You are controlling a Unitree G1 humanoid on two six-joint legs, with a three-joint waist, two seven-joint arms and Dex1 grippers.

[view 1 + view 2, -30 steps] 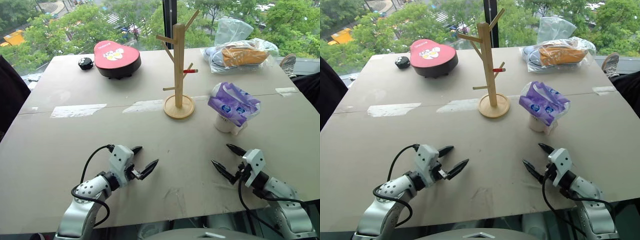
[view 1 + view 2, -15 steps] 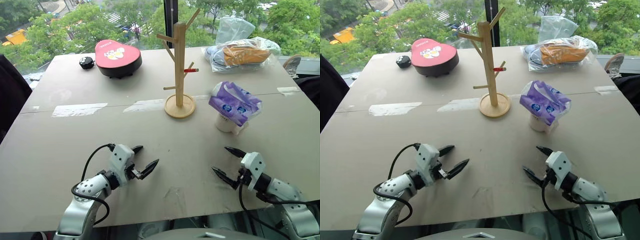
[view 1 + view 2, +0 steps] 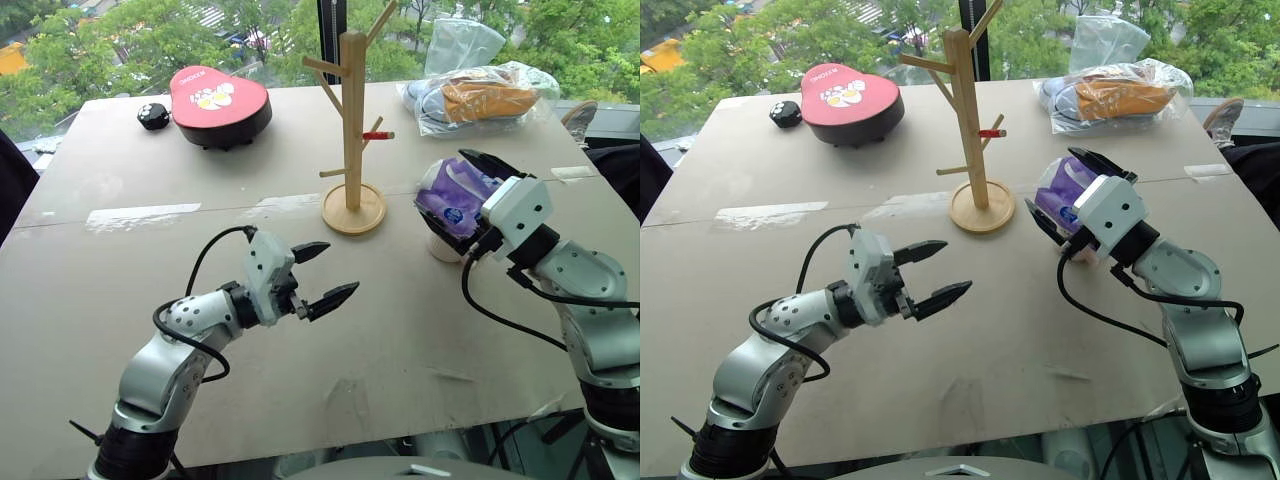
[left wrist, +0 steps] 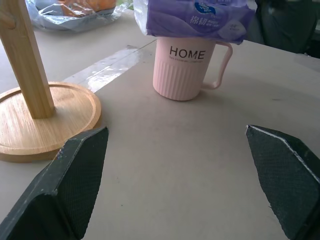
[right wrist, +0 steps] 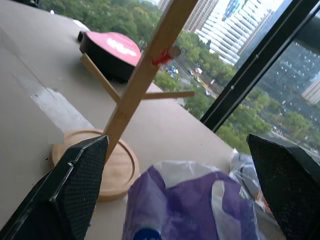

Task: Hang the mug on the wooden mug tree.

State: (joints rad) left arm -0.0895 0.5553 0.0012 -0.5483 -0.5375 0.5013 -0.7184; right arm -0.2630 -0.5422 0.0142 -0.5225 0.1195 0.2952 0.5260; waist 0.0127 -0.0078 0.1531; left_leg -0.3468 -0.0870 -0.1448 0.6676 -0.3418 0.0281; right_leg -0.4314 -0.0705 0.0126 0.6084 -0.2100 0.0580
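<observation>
The mug (image 4: 184,67), pale with ribbed sides and "HOME" lettered on it, stands upright on the tabletop (image 3: 150,270) just beside the round base of the wooden mug tree (image 3: 353,120), a purple-and-white tissue pack (image 4: 195,17) resting across its mouth, its loop handle turned away from the tree. My right gripper (image 3: 455,195) hovers at the tissue pack, jaws spread wide around it with nothing held. I judge this the opening step: the pack has to come off before the mug can be gripped and its handle threaded onto a peg, so the next move calls for my right jaws to close on the pack and carry it aside without tipping the mug. My left gripper (image 3: 325,275) hangs over bare tabletop near the tree's base, jaws open and empty, pointing roughly level toward the mug. Farther back sit a red heart-shaped tin (image 3: 220,105), a small black object (image 3: 152,115) and a plastic bag (image 3: 480,95)
</observation>
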